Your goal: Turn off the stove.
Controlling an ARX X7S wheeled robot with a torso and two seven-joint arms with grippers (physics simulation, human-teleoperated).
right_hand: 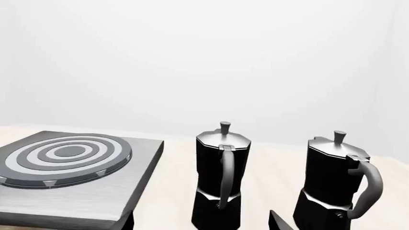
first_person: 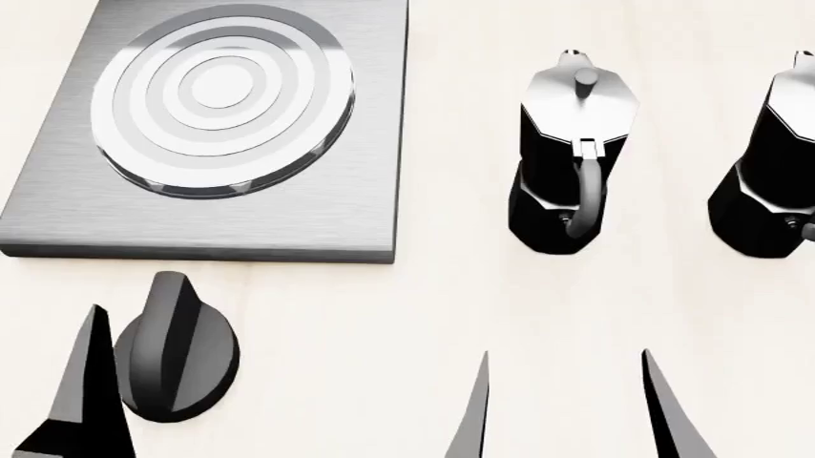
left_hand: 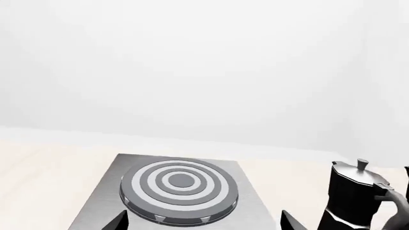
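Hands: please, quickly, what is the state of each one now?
Left hand: open, beside the control knob, holding nothing.
Right hand: open, empty.

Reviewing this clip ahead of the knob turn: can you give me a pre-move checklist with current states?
1. Control knob visible and unobstructed: ok.
2. Left gripper open: ok in the left wrist view; only one finger shows in the head view, beside the knob.
3. Fingers straddling the knob: cannot tell.
4. Burner bare: ok.
5. Both moka pots clear of the knob: ok.
6. Right gripper open, holding nothing: ok.
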